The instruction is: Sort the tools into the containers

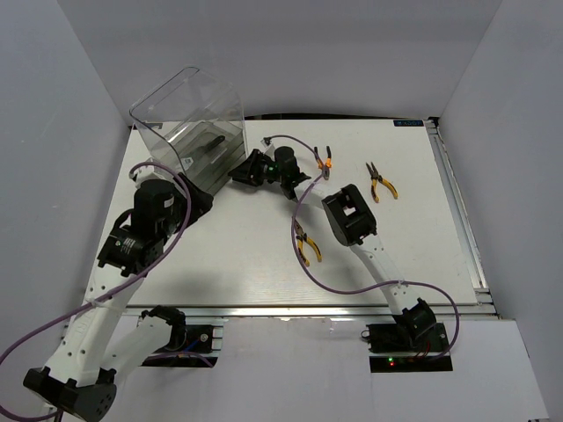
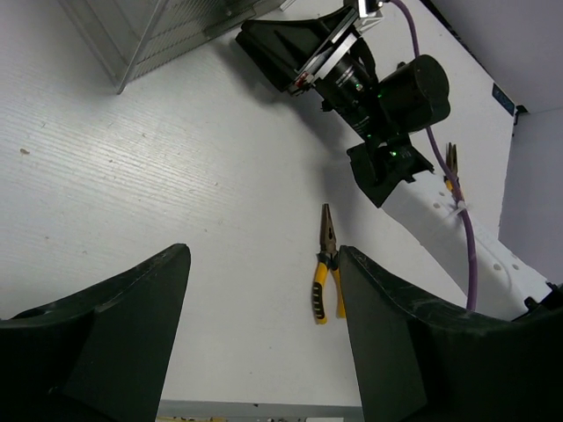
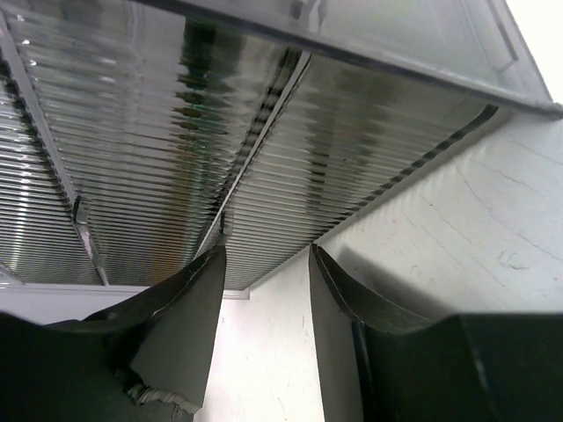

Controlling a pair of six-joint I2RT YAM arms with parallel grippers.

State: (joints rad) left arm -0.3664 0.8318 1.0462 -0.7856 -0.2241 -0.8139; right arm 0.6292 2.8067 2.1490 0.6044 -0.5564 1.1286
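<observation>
Clear cabinet (image 3: 264,132) just beyond right hand (image 3: 266,257)

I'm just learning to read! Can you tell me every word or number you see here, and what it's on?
Nothing here can be read.
Small blue label at the far edge of the table: too small and blurred to read.
Clear drawer cabinet: no writing shows.
</observation>
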